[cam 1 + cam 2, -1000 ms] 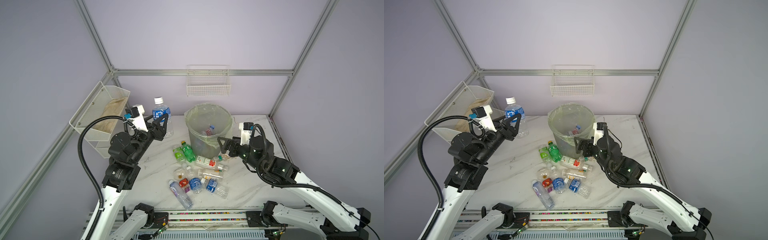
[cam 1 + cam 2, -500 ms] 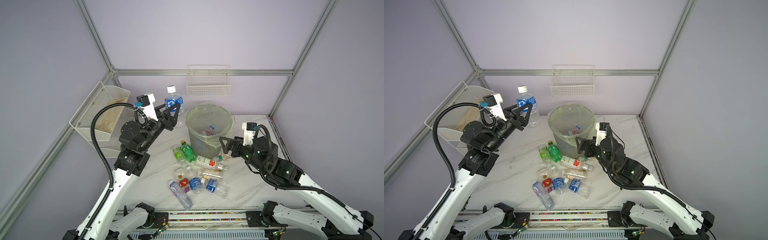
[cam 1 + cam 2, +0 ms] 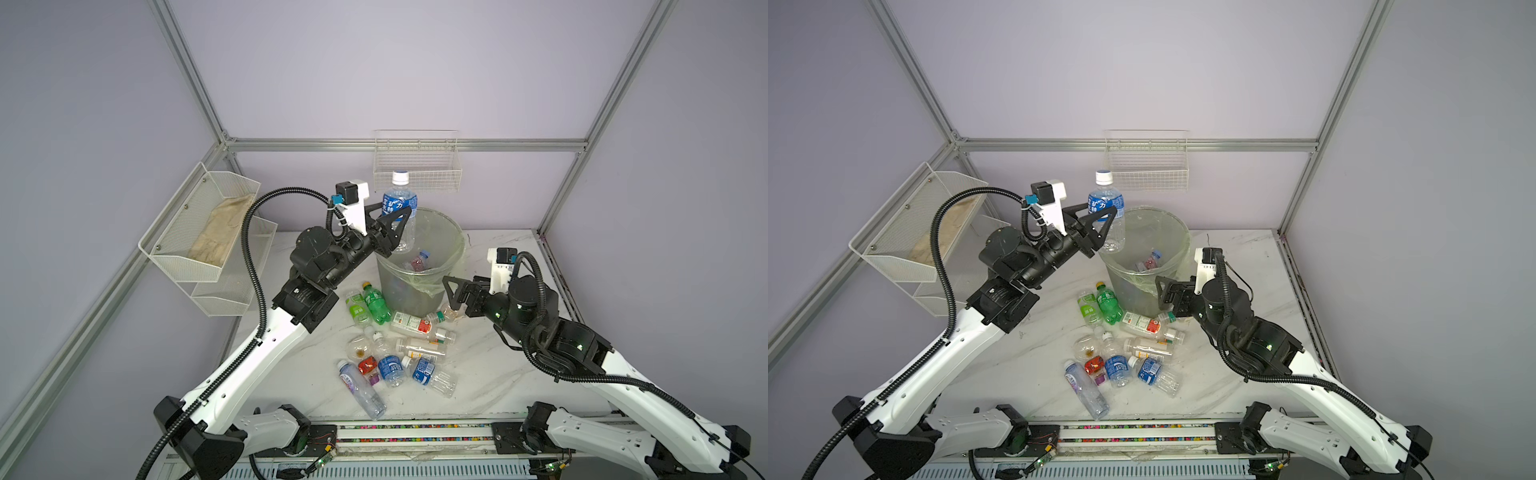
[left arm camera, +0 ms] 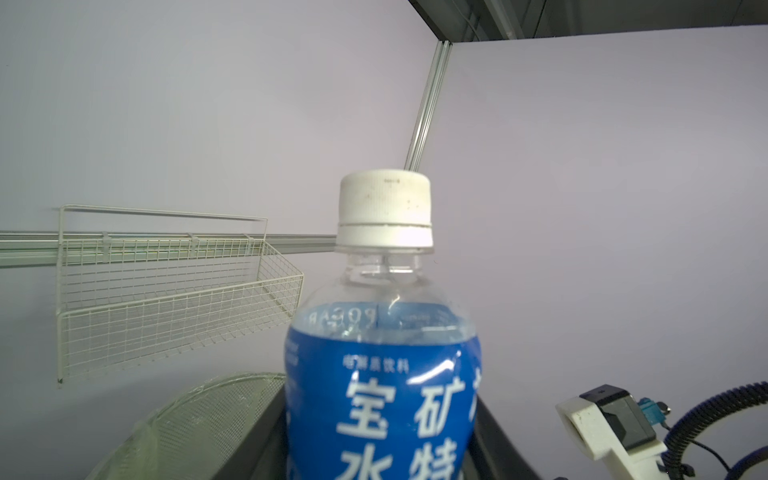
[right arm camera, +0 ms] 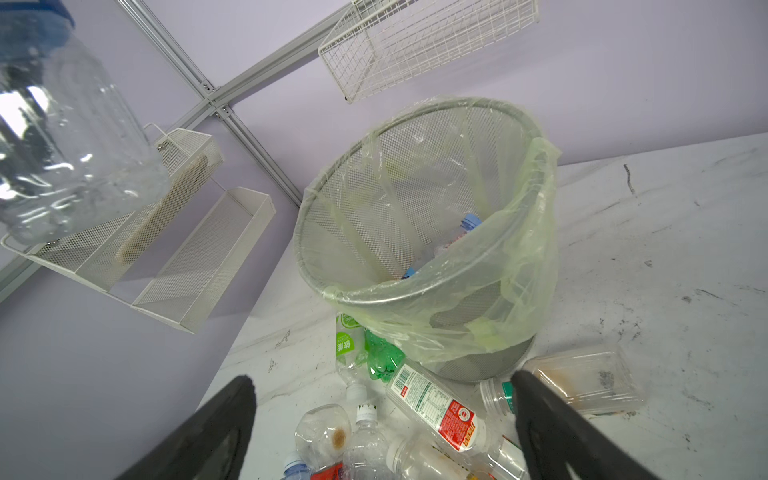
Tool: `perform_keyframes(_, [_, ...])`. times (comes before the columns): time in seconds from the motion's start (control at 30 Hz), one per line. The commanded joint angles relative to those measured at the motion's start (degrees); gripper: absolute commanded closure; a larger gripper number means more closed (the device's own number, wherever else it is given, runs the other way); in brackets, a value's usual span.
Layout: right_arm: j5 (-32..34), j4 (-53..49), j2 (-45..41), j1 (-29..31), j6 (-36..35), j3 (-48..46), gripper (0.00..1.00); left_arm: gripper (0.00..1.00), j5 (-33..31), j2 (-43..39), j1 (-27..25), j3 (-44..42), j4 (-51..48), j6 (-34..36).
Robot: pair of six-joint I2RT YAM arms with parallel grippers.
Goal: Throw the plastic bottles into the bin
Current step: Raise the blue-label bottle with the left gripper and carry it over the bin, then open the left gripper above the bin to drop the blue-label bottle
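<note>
Bottles (image 3: 390, 345) lie in a loose heap from near the front edge of the surface (image 3: 498, 374) up to the foot of the bin (image 3: 409, 291), most on their sides, the green ones right against its base. Just past the heap, toward the right edge, the right fingers (image 5: 552, 432) hang spread wide and empty, beside the bin's upper part, touching nothing that I can make out. The bin stands mid-surface toward the back edge, with a few bottles already at its bottom. Above its left rim the left fingers (image 4: 266, 440) pinch a blue-labelled bottle (image 3: 399, 205) around the label, upright, white cap up, its clear base hanging about over the liner's edge. The step in hand looks like the drop. It would go best if the bottle is carried a little further toward the middle of the opening before the fingers part, since a release right at the rim could bounce it off the mesh or snag the loose liner. With the right arm off to the side of the mouth, the two should not collide. Farthest back, a white wire basket (image 3: 417, 174) hangs on the wall.
</note>
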Motion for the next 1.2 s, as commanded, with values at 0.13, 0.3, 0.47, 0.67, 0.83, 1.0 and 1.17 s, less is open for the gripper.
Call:
perform_keyframes(0.13, [1.87, -1.8, -1.13, -0.05, -0.76, -0.32, 0.02, 0.85, -1.55, 6.85, -1.85, 10.54, -0.24, 3.75])
perform_keyframes(0.3, [2.16, -2.0, -1.37, -0.08, -1.11, 0.1, 0.02, 0.84, -3.05, 14.93, -1.87, 17.24, -8.05, 5.77])
perform_keyframes(0.47, [2.4, -2.43, -1.68, -0.05, -1.07, 0.57, 0.02, 0.65, -4.32, 24.45, -2.59, 28.42, -23.97, 7.55])
perform_keyframes(0.67, [4.86, -5.06, -3.99, -0.04, -1.01, 1.66, 0.02, 0.0, -9.94, 25.23, -2.57, 35.41, -36.07, 11.42])
perform_keyframes(0.83, [7.01, -5.07, -6.07, -0.03, -0.55, 0.85, 0.02, 0.0, -7.68, 17.31, -3.18, 30.49, -31.15, 10.32])
perform_keyframes(1.0, [5.78, -5.25, -4.9, -0.07, -0.12, 1.21, 0.02, 0.0, -6.99, 11.4, -3.36, 25.42, -30.51, 8.17])
perform_keyframes(1.17, [5.94, -5.67, -5.72, -0.02, 0.33, 0.63, 0.02, 0.0, -8.21, 2.88, -3.46, 17.49, -29.68, 8.17])
